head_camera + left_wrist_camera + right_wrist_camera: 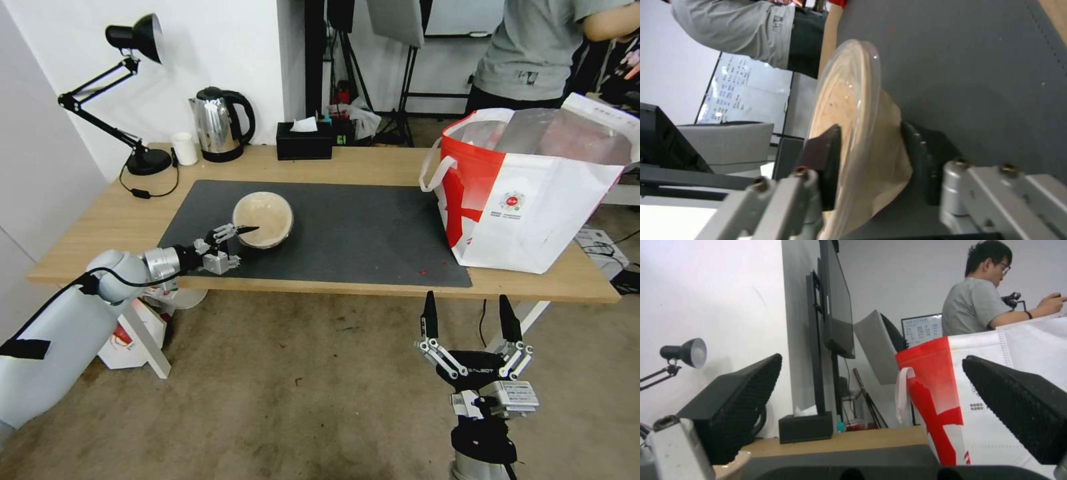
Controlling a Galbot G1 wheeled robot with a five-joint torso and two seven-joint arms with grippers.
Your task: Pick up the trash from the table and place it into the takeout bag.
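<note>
Beige and round, the bowl (263, 219) sits on the counter's (373, 167) grey mat (347, 233) with its near rim between the left end effector's closing fingers, the bag (533, 193) well off to that end effector's right, nearer the wide-open, empty right end effector (469, 320).

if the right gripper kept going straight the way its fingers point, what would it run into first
Probably the takeout bag. The right gripper hangs open above the height of the table top, and its wrist view looks straight at the bag, though depth is unclear.
</note>
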